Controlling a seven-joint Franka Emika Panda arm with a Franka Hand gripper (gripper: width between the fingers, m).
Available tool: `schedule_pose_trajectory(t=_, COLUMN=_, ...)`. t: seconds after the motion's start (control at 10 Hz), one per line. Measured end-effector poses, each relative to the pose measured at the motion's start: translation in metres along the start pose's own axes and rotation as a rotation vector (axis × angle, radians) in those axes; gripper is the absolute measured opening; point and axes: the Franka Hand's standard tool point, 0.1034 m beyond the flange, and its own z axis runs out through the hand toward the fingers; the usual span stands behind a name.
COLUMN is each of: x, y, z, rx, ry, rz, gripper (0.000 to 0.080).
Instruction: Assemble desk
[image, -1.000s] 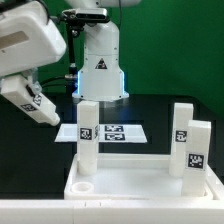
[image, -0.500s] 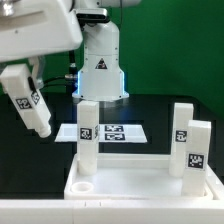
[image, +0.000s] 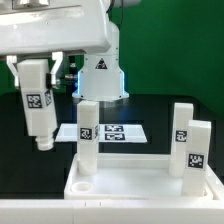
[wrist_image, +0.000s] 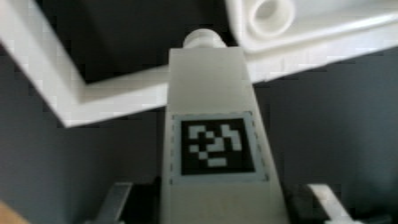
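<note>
Exterior view, hand (image: 39, 100) gripping square-section tagged leg (image: 38, 112)

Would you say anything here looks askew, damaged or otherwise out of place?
Nothing stands out. Three legs stand upright in the desk top, the near-left corner socket is empty, and the gripper holds the fourth leg tilted above the table, undamaged.

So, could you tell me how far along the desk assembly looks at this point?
Three legs already stand upright on the desk top. The gripper holds a fourth leg tilted in the air, at the exterior view's left. The near corner socket on that side is open, so placing this leg there, and perhaps tightening it, seems to be what remains.
</note>
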Motion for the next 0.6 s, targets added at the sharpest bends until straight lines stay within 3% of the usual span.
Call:
schedule_pose_trajectory(t=0.2, x=-0.002, y=-0.004, z=0.003, rx=-0.003, ry=-0.004, rz=-0.011, gripper=0.0284)
schedule_pose_trajectory(t=0.4, x=-0.011, y=-0.049, z=0.019, rx=0.013, ry=-0.017, rz=-0.04, gripper=0.0284)
schedule_pose_trajectory(t=0.5, x=-0.011, y=-0.057, z=0.024, rx=0.006, ry=0.012, rz=-0.069, gripper=0.0284)
schedule_pose_trajectory(t=0.6, x=-0.019, y=-0.056, z=0.029, rx=-0.007, ry=0.027, rz=-0.078, gripper=0.0284)
